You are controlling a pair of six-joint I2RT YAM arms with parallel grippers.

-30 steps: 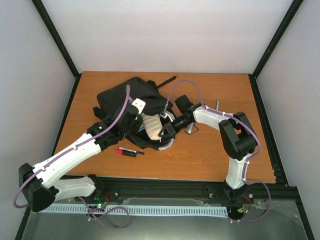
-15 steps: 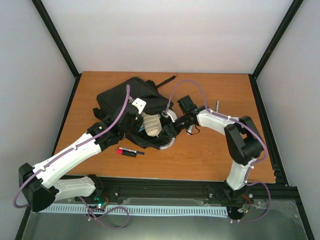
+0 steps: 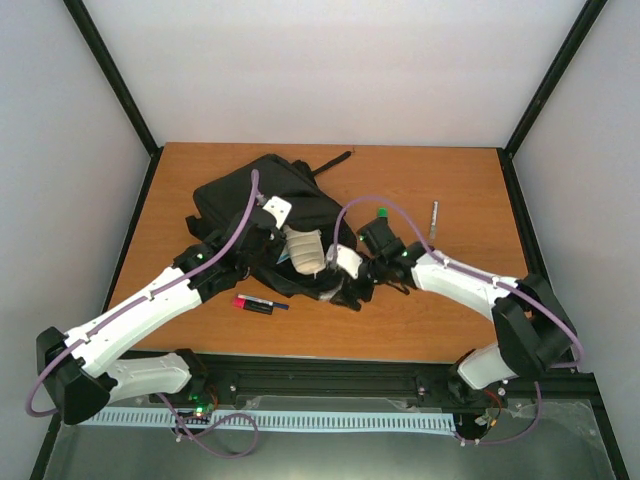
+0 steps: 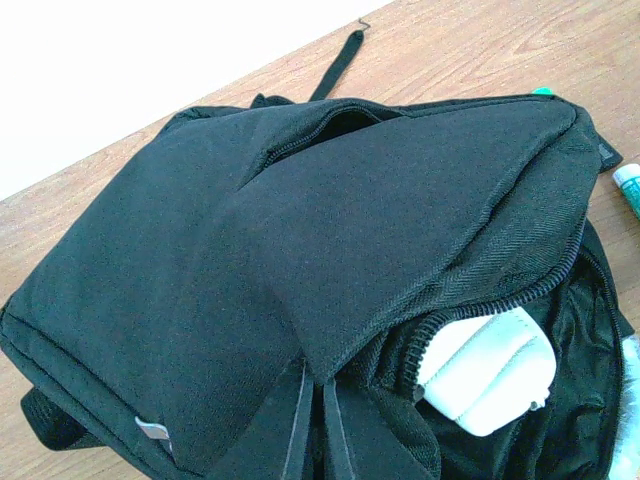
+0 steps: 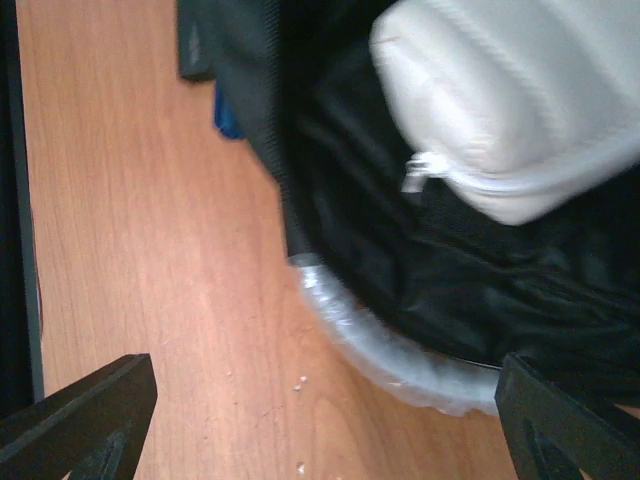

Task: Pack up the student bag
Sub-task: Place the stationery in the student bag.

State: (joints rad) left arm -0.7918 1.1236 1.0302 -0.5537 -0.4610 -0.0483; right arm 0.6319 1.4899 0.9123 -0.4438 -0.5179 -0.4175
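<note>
The student bag point(image 3: 255, 195) lies on the table's left half, black, its main zip open toward the arms. My left gripper point(image 3: 268, 243) is shut on the bag's flap, and in the left wrist view point(image 4: 318, 388) it pinches the black fabric and holds it up. A cream ribbed pouch point(image 3: 303, 250) rests in the bag's mouth point(image 4: 490, 375), partly inside. To the right of the opening, my right gripper point(image 3: 347, 288) stands open and holds nothing. In the right wrist view point(image 5: 325, 420) its fingers point(image 5: 90, 410) are wide apart over bare wood, below the pouch point(image 5: 520, 100).
A red and black marker point(image 3: 258, 304) lies near the bag's front. A clear plastic piece point(image 5: 390, 350) pokes out under the bag's rim. A thin pen point(image 3: 434, 215) lies on the right. A white glue stick point(image 4: 628, 188) sits by the bag.
My right gripper opened, let go of the cream pouch and drew back toward the near right. The pouch stays in the bag's mouth. The left arm has not moved.
</note>
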